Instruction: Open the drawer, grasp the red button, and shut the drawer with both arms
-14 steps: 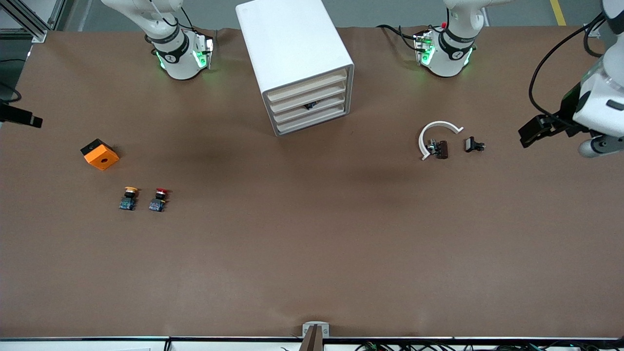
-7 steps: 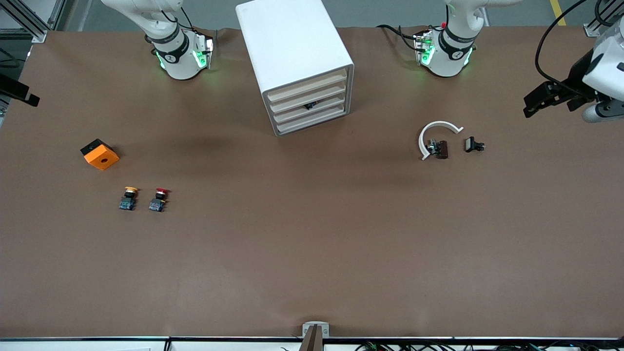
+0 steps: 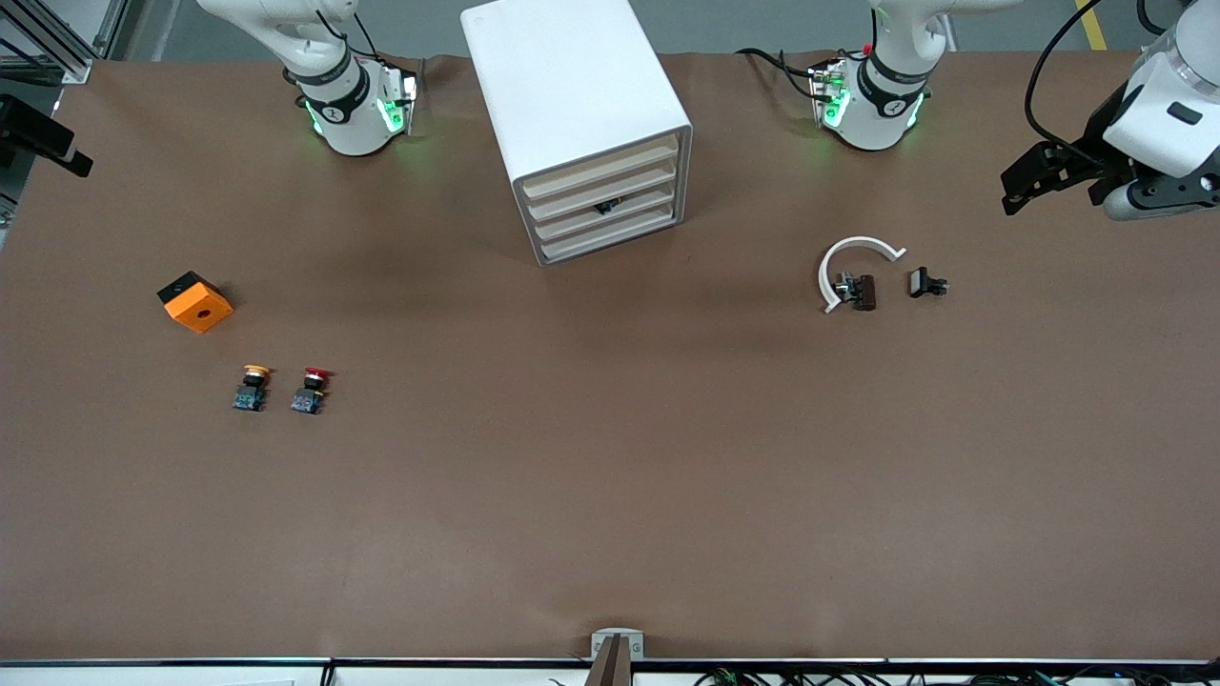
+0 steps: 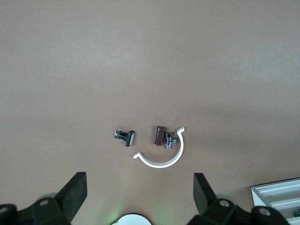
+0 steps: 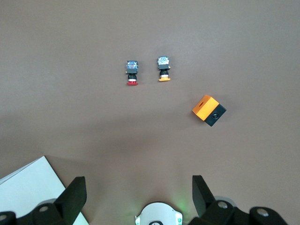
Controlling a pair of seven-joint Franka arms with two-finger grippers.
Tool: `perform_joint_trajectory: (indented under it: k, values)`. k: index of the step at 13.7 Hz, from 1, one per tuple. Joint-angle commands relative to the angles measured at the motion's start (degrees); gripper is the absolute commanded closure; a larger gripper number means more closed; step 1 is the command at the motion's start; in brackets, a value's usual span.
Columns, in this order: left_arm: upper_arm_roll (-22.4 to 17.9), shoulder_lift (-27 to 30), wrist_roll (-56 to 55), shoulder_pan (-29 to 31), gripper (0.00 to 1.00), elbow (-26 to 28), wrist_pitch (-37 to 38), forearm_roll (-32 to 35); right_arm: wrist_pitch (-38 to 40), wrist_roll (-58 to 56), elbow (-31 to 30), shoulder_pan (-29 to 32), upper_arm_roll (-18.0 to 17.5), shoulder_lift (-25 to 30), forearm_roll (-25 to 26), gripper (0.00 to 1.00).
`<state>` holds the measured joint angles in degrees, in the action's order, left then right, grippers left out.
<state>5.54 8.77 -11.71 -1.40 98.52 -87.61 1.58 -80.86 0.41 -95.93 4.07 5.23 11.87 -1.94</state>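
Front view: cabinet stands between the 2 arm bases, 4 drawers, all closed, fronts angled toward the camera and the left arm's end. Red button lies on the table near the right arm's end, just beside the yellow button, both nearer the camera than the orange cube. Its long axis runs cap-to-base, base end nearer the camera. Left gripper is up in the air over the left arm's end of the table, jaws spread, holding nothing. Right gripper sits at the table's edge at the right arm's end, only partly in frame. Near the left arm's end: white clip, brown part, black part. Left wrist view: fingers wide apart, nothing between them; clip and the 2 small parts on the table below, cabinet corner at the edge. Right wrist view: fingers wide apart, empty; red button well below, clear of the gripper, beside the yellow one. My read: right arm is clearly the nearer one for the button; left arm is better placed for the drawer. Nothing started yet.
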Motion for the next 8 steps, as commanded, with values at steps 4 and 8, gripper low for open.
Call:
perform_joint_trajectory:
  k: [4, 8]
  values:
    - [0.5, 0.7, 0.7, 0.1, 0.00, 0.3, -0.3, -0.8, -5.4, -0.5, -5.2, -0.6, 0.4, 1.1, 0.5, 0.00]
    - [0.5, 0.5, 0.5, 0.3, 0.00, -0.7, -0.4, -0.9, -12.0, -0.5, -11.8, -2.0, -0.6, 1.7, 1.8, 0.00]
